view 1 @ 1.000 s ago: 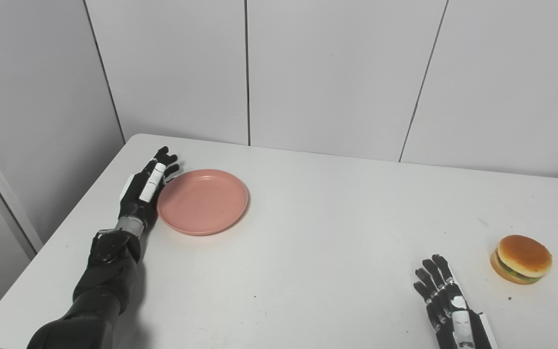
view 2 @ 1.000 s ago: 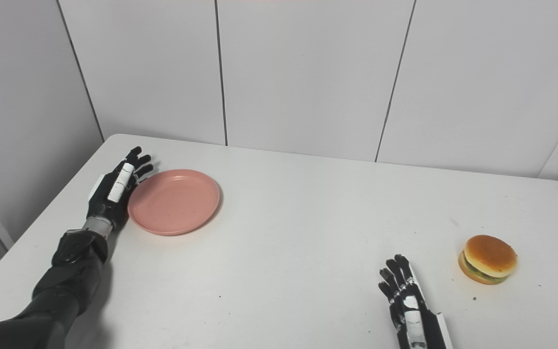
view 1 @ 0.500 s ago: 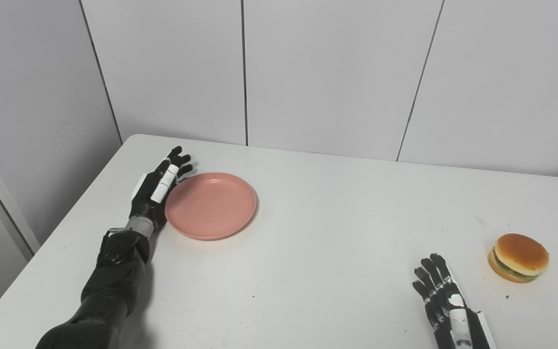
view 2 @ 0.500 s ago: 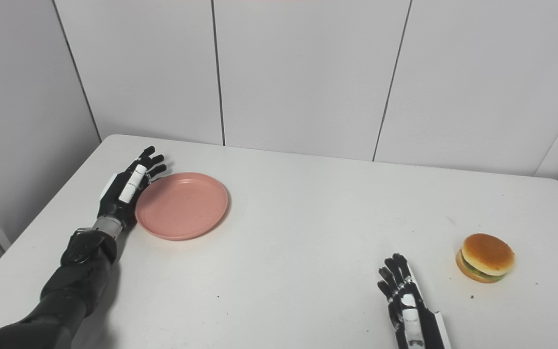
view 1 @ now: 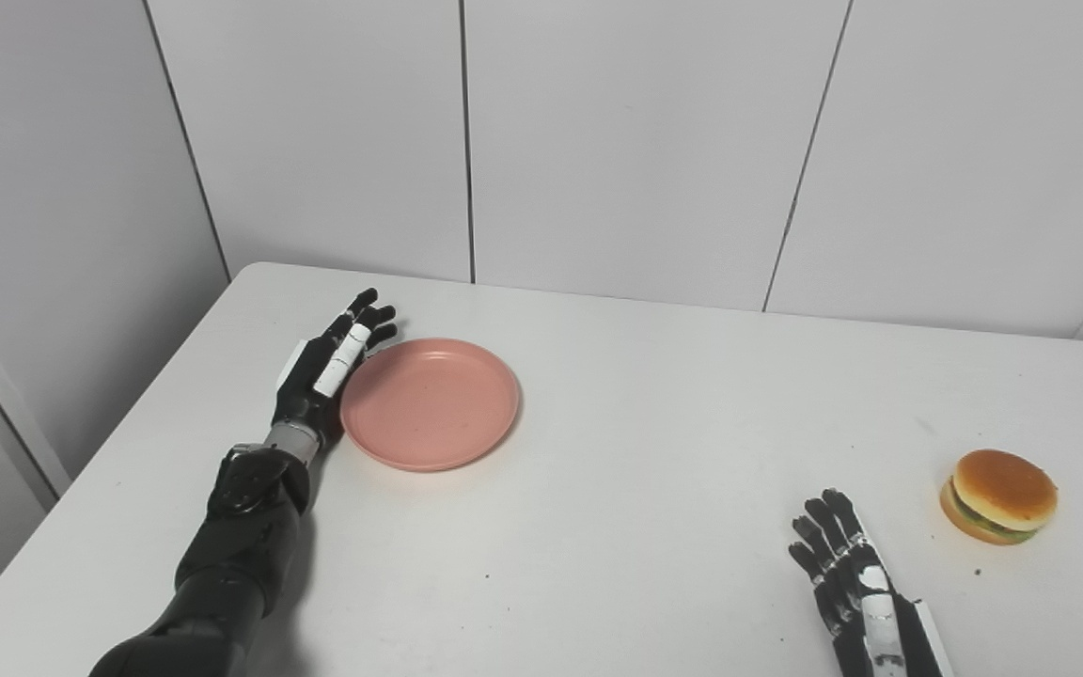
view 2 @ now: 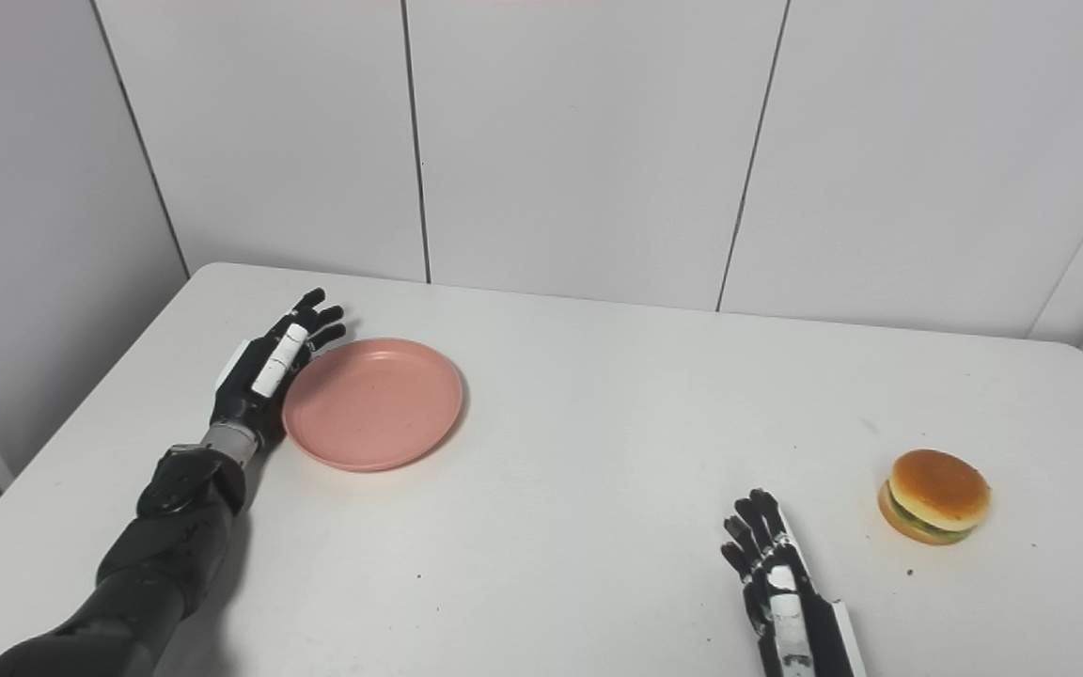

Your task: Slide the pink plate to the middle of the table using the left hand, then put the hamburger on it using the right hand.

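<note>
Left hand [view 1: 325, 376] lies edge-on against the left rim of the plate [view 1: 430, 403], fingers extended and a little apart, gripping nothing; contact is side-on to the rim, not a grasp. Right hand [view 1: 850, 592] rests near the front edge on the right side, palm facing left, fingers spread, holding nothing, and stands apart from the burger [view 1: 998, 482].

Step in hand, as judged: the first one, sliding the plate toward the middle. The plate sits left of centre on the table [view 1: 654, 442], so the slide appears incomplete. The burger sits far right, near the table's right edge, untouched; the second step is not begun.

Next move, as judged: a steady sideways push to the right with the hand kept low against the rim, so that it neither rides over the lip nor tips the plate. Pressure off the plate's centre line could turn it or let it slip away from the fingers. Once the plate is central, the left hand needs to clear away before the right hand reaches for the burger.

Count, largest to smallest:
- table: one, white, with a few small dark specks.
- arms: two, each ending in one hand.
- plate: one, pink, shallow, nothing on it.
- burger: one, bun with a green layer showing at the side.
</note>
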### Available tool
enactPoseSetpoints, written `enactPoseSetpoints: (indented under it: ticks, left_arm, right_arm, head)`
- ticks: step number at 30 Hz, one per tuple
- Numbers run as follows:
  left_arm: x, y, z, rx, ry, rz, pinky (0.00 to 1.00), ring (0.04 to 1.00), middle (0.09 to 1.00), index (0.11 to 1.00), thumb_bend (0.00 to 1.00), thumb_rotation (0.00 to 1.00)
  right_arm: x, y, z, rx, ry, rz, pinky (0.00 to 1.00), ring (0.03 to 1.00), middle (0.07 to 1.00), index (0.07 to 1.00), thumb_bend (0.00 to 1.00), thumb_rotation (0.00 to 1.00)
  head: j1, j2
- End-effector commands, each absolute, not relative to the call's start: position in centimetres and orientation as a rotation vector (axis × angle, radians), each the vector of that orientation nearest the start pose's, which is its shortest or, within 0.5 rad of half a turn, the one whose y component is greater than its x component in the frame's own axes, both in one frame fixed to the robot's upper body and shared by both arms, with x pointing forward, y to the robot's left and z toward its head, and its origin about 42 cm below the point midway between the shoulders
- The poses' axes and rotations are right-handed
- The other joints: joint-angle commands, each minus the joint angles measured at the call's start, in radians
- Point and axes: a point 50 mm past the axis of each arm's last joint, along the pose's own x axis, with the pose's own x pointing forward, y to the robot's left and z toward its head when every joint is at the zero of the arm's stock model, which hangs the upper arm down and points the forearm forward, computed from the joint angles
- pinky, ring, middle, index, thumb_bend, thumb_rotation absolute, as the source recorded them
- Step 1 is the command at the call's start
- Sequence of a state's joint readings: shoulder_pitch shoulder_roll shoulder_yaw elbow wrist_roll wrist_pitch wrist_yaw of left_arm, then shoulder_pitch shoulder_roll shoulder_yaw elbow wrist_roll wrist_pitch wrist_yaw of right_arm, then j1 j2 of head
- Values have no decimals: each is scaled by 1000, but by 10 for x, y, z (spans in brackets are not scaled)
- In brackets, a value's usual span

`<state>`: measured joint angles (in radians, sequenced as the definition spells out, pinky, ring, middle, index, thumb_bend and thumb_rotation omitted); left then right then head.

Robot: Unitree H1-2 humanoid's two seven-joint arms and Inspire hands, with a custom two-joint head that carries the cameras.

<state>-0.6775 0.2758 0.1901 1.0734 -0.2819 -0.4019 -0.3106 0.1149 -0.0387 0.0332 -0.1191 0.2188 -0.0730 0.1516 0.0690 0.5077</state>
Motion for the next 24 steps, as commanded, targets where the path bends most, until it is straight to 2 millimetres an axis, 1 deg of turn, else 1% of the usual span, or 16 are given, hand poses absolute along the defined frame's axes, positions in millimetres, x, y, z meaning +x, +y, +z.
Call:
enactPoseSetpoints:
  ticks: [1, 7, 12, 15, 19, 24]
  left_arm:
    - [475, 313, 123, -98, -106, -99, 783, 894, 884, 903, 968, 702]
    - [473, 305, 120, -100, -104, -113, 745, 893, 893, 899, 977, 721]
    - [470, 295, 119, -127, -97, -109, 778, 906, 900, 894, 962, 710]
    - [469, 290, 119, -127, -98, -113, 769, 901, 897, 896, 951, 714]
    - [467, 284, 120, -134, -92, -113, 764, 897, 892, 907, 940, 717]
    - [466, 274, 121, -121, -57, -127, 749, 895, 903, 914, 972, 727]
  right_arm:
    - [222, -210, 84, 189, 32, 148, 940, 935, 941, 939, 818, 908]
    - [222, -208, 84, 192, 32, 144, 926, 926, 932, 931, 831, 891]
    - [221, -206, 85, 188, 31, 143, 923, 926, 931, 930, 836, 890]
    - [221, -204, 85, 190, 29, 143, 909, 917, 923, 924, 839, 885]
    - [222, -200, 85, 193, 29, 140, 899, 912, 916, 917, 841, 878]
    - [221, -195, 86, 190, 28, 142, 898, 909, 913, 917, 835, 883]
  head:
    - [-2, 2]
    - [-15, 6]
    - [-37, 12]
    - [-49, 15]
    - [-83, 20]
    - [-111, 27]
